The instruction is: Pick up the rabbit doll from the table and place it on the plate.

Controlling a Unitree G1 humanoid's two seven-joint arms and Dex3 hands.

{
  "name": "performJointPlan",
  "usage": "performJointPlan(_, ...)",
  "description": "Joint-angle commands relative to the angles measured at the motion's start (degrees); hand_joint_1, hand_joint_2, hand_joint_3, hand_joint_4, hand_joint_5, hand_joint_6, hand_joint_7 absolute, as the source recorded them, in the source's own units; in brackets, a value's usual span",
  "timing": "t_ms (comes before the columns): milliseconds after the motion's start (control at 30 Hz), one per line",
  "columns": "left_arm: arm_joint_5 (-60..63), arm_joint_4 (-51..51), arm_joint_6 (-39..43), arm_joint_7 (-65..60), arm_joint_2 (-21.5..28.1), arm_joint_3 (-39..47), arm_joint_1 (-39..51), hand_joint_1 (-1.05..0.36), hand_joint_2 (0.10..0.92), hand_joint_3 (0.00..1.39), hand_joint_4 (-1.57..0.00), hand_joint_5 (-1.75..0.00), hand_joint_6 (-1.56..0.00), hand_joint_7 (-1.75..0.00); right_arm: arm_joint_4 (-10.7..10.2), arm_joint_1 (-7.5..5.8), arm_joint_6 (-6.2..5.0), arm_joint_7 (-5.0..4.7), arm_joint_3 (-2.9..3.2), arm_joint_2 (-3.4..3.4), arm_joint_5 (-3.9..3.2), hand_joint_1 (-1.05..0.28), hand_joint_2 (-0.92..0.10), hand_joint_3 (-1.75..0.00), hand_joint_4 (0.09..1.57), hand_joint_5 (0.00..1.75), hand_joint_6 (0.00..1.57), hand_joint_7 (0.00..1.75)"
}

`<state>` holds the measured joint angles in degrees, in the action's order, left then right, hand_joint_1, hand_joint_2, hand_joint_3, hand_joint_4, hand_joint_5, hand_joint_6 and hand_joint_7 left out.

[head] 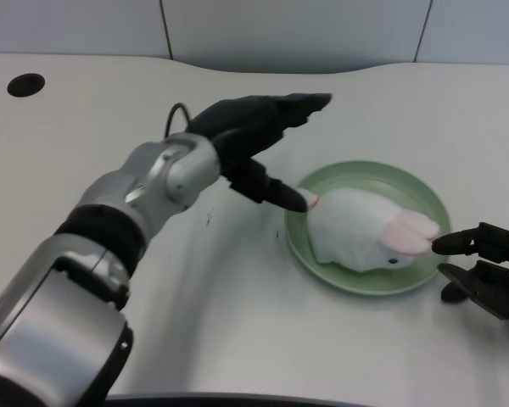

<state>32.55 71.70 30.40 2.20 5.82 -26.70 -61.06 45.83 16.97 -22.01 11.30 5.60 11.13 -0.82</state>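
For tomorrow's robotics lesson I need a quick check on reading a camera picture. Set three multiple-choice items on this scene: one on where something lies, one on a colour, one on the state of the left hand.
1. Where does the rabbit doll lie?
A. on the bare table
B. on the plate
C. in the left hand

2. What colour is the plate?
A. light green
B. red
C. black

3. How is the left hand just now?
A. wrapped around the doll and lifting it
B. holding the plate by its rim
C. fingers spread, holding nothing, one fingertip at the doll's back end

Answers:
1 B, the white doll rests inside the plate's rim, pink ears pointing right.
2 A, the rim and the bare floor of the plate show pale green.
3 C, the fingers stand apart above the table and enclose nothing.
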Motion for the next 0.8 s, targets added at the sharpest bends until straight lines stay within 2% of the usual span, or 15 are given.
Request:
performJointPlan(33,-1.92,-1.64,3.0,0.64,3.39,1.88,3.07,-0.94,0.921,0.16,-0.15,-0.09,-0.11,-0.05,0.64,-0.87,1.37,0.31,0.67,0.58,-0.87,-0.93,-0.91,0.0,0.65,1.17,0.61,0.91)
performJointPlan(67,-2.42,-2.02,3.72,0.65,4.17,2.46,3.89,-0.94,0.921,0.16,-0.17,-0.1,-0.12,-0.05,0.48,-0.93,1.47,0.49,0.79,0.44,-1.14,-0.93,-0.91,0.0,0.7,1.11,0.61,0.91)
performJointPlan(133,-5.08,-2.91,5.41,1.41,5.8,4.9,6.53,-0.91,0.921,0.14,-0.21,-0.12,-0.16,-0.07,0.28,-1.13,1.14,0.52,0.77,0.24,-1.27,-0.92,-0.9,0.0,0.78,1.01,0.61,0.91)
performJointPlan(300,-10.9,-6.81,7.2,2.41,8.54,10.0,13.95,-0.82,0.921,0.14,-0.35,-0.21,-0.27,-0.09,0.55,-1.33,0.22,1.06,0.93,-0.07,-1.87,-0.92,-0.9,0.0,0.83,0.95,0.63,0.9)
performJointPlan(333,-12.17,-7.64,7.64,2.59,8.82,11.12,15.61,-0.81,0.921,0.14,-0.37,-0.22,-0.29,-0.09,0.31,-1.42,0.46,1.05,1.0,-0.15,-1.97,-0.91,-0.9,0.0,0.83,0.95,0.63,0.9)
performJointPlan(367,-13.34,-8.46,7.94,2.97,9.06,12.11,17.1,-0.78,0.921,0.15,-0.36,-0.33,-0.33,-0.07,0.03,-1.52,0.79,1.02,1.07,-0.22,-2.08,-0.91,-0.9,0.0,0.83,0.94,0.63,0.89)
performJointPlan(433,-14.98,-9.93,8.14,3.94,9.43,13.47,19.2,-0.74,0.921,0.17,-0.23,-0.7,-0.38,-0.03,-0.39,-1.64,1.28,0.92,1.14,-0.3,-2.17,-0.92,-0.89,0.0,0.84,0.94,0.63,0.89)
performJointPlan(467,-17.12,-11.47,7.46,5.24,9.59,14.92,21.44,-0.73,0.921,0.18,-0.21,-0.76,-0.39,-0.02,-0.26,-1.67,0.97,1.04,1.16,-0.24,-2.17,-0.92,-0.89,0.0,0.84,0.93,0.63,0.89)
performJointPlan(500,-19.13,-13.06,6.6,6.62,9.65,16.27,23.46,-0.69,0.921,0.24,-0.22,-0.9,-0.43,-0.03,-0.21,-1.7,0.81,1.06,1.14,-0.17,-2.11,-0.91,-0.9,0.0,0.84,0.93,0.63,0.88)
performJointPlan(567,-23.35,-17.05,4.06,9.06,9.5,18.97,27.82,-0.63,0.921,0.3,-0.25,-1.01,-0.46,-0.03,-0.47,-1.82,1.1,0.88,1.05,-0.01,-1.88,-0.91,-0.9,0.0,0.84,0.93,0.63,0.87)
performJointPlan(667,-27.12,-23.84,-1.2,11.47,9.68,21.43,33.21,-0.55,0.921,0.38,-0.29,-1.13,-0.51,-0.04,-0.99,-1.99,1.61,1.03,1.28,-0.1,-2.29,-0.91,-0.9,0.0,0.84,0.92,0.64,0.86)
performJointPlan(733,-29.58,-28.41,-4.41,13.06,9.86,23.03,36.91,-0.49,0.921,0.44,-0.29,-1.18,-0.58,-0.07,-1.44,-2.09,2.09,0.82,1.32,-0.14,-2.33,-0.91,-0.89,0.0,0.84,0.92,0.64,0.86)
performJointPlan(800,-31.46,-32.47,-7.35,14.09,9.98,24.38,40.25,-0.49,0.921,0.45,-0.32,-1.2,-0.64,-0.09,-1.84,-2.22,2.37,0.83,1.32,-0.14,-2.41,-0.91,-0.89,0.0,0.84,0.92,0.64,0.86)
